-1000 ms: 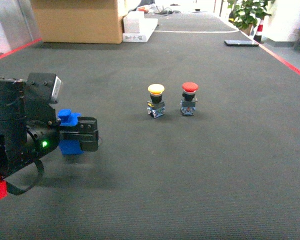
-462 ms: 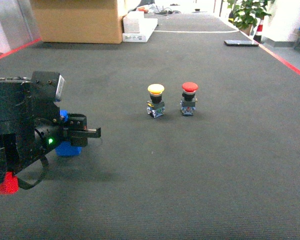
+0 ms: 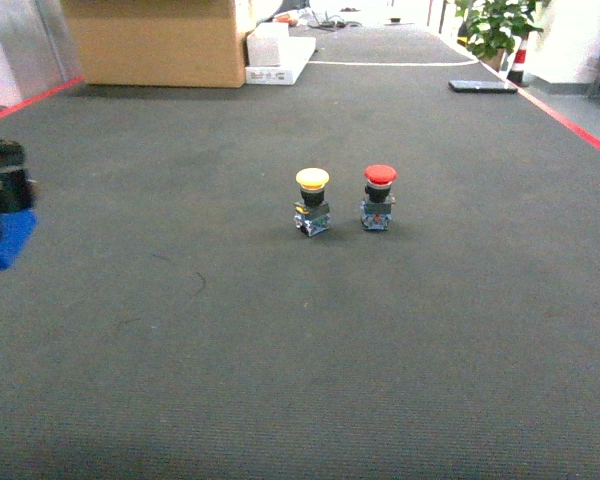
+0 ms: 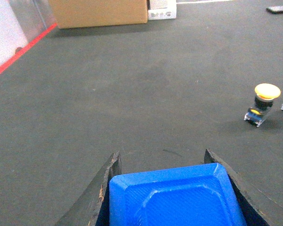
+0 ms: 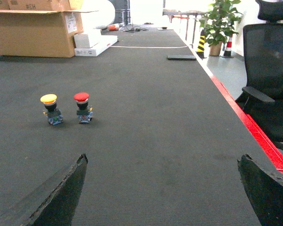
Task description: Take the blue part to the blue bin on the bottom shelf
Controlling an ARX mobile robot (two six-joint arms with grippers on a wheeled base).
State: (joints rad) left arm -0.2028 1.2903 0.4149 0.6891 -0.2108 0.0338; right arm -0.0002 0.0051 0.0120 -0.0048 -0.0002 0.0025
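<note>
The left hand [image 4: 169, 188] is clamped on the blue plastic part with a flat chamfered face [image 4: 172, 197]; in the left wrist view both dark fingers [image 4: 104, 188] press against the part's two sides, above the dark grey carpeted desk [image 3: 280, 350]; in the head view only a dark sliver of this hand and a blue corner of the part [image 3: 2, 240] show at the far left edge. Half a second ago the left arm filled the lower left of the head view with the part near the desk surface; it has since withdrawn to the left, almost out of that view, carrying the part with it. The right hand [image 5: 162, 188] stands with its fingers wide apart and nothing between them, low over the desk. The yellow-capped push button [image 3: 312, 200] and the red-capped push button [image 3: 378, 196] stand upright, side by side, near the desk centre, unchanged in position; both are well apart from the blue part. A brown cardboard box [image 3: 155, 40] sits at the far end of the desk, with a flat white box [image 3: 280, 55] just beside it.
</note>
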